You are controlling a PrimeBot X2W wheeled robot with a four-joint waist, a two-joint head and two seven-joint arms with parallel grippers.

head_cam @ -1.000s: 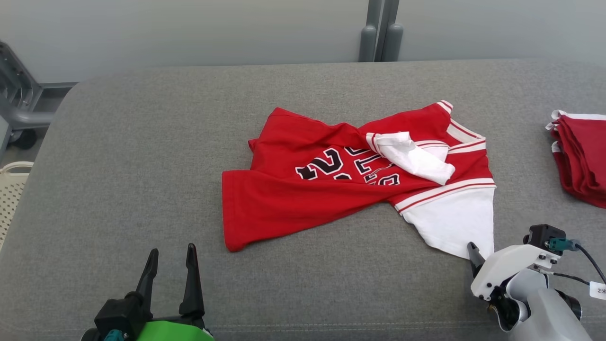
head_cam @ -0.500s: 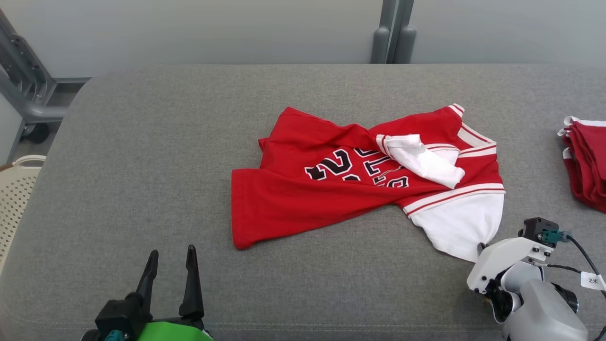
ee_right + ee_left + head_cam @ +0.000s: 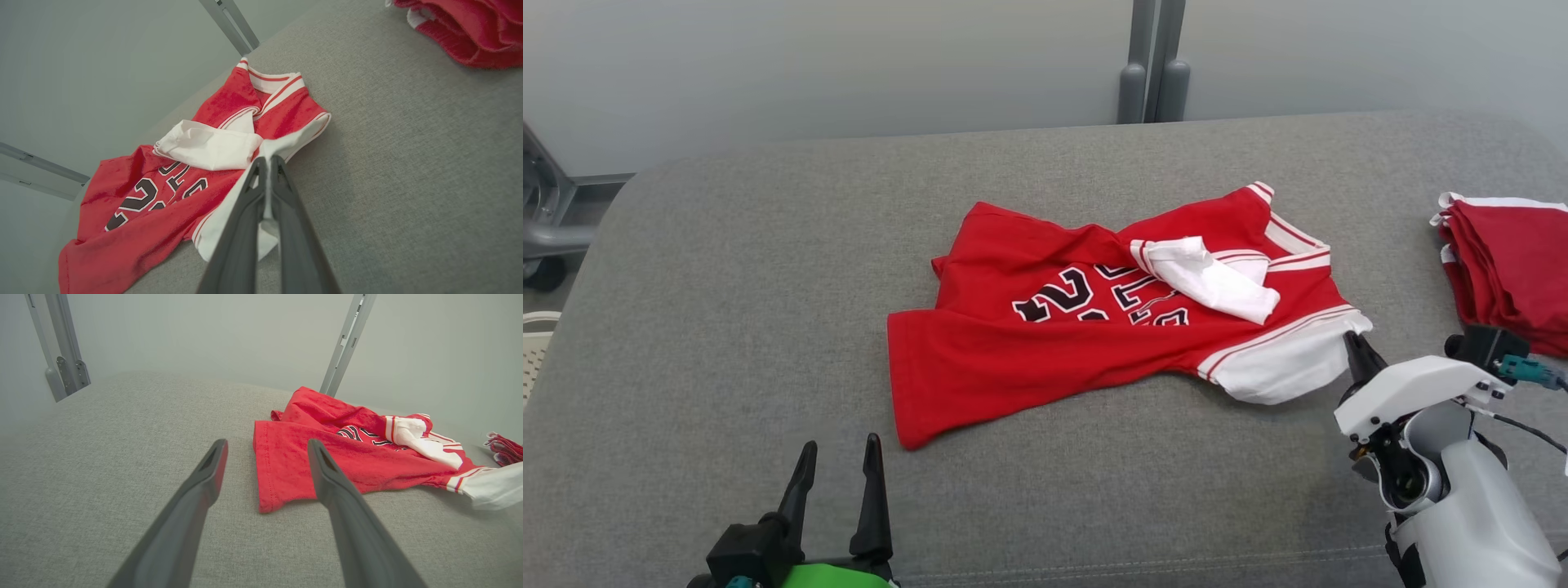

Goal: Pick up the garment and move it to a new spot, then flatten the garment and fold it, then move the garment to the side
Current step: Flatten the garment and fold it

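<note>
The right gripper [image 3: 267, 160] is clamping shut on the white sleeve [image 3: 1278, 371] of the red jersey [image 3: 1029, 351], which is lying crumpled mid grey cushion [image 3: 727, 286] — the pick-up step. The left gripper [image 3: 840, 447] is hovering w/ fingers apart. Next it is needing a slow lift — the pinch looks maybe thin.

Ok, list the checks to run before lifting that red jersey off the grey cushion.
1. Right claw shut on the jersey's white sleeve: ok.
2. Left claw open, apart from the fabric: ok.
3. Jersey lying flat: not ok; it is crumpled, with the other sleeve folded over its front.
4. Bare grey cushion on the robot's left for a new spot: ok.
5. Folded red stack apart from the jersey: ok.
6. How firmly the sleeve is pinched: cannot tell.
</note>
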